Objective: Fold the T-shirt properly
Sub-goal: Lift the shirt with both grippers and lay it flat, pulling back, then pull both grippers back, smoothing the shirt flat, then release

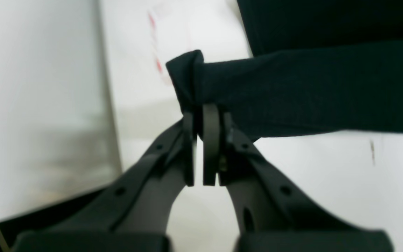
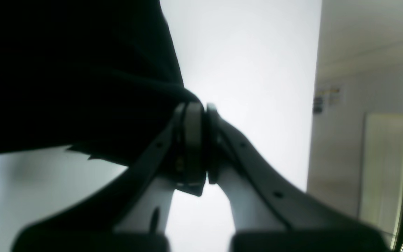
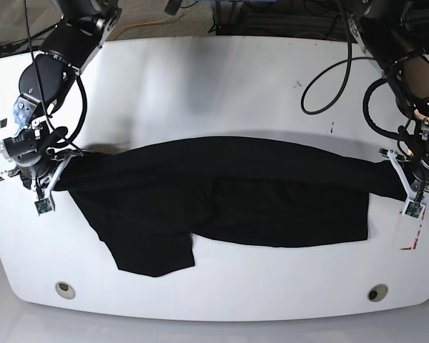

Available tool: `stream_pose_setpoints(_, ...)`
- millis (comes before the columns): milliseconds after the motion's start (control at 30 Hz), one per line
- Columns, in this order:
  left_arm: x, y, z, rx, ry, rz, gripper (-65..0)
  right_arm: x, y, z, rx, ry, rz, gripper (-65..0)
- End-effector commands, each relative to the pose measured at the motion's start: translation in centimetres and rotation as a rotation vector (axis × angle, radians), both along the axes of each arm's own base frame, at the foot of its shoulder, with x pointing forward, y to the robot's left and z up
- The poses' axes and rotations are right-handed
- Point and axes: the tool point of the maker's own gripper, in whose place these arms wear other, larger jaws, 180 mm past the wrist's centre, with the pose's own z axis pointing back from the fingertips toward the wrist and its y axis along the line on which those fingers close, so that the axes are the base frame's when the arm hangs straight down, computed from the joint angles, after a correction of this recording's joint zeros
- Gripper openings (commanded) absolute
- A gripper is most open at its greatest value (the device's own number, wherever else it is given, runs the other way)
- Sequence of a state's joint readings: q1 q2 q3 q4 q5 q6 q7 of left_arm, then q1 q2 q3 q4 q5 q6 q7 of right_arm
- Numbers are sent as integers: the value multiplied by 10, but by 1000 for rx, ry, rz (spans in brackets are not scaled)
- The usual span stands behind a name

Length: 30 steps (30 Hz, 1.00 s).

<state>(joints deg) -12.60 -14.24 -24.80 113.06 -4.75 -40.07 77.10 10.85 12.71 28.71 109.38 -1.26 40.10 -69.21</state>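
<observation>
Base view: the T-shirt (image 3: 222, 200) lies stretched across the white worktop (image 3: 214, 71) between my arms. Left gripper (image 1: 201, 115) fingers clamp a bunched corner; right gripper (image 2: 199, 108) fingers clamp the opposite end. Thin pinches; uneven pulling could slip one free or skew the fold.

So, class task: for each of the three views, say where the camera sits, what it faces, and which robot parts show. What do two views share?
Left wrist: behind the left hand, facing the pinched T-shirt over the table.
Right wrist: behind the right hand, facing dark cloth and a wall.
Base: overhead, looking down at the shirt stretched between both arms.
Shared: the left-wrist pinch shows at the base view's right; the right hand grips the left end.
</observation>
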Motion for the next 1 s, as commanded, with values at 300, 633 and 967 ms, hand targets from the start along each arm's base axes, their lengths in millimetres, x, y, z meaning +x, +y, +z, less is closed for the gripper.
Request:
stream_pose_setpoints(300,-54,17,-50,73,132,-73,-639,-60,-22,-53,5,161,-61,-650)
stream_pose_setpoints(633,-85,33,-68,86,205,-43,-639,-112,-7,-112,222,290,-56,-650)
stream_pose_setpoints(967,-97,33,-76,92,230,-70,-637,-141,-4,-143,372,349,-102,-650)
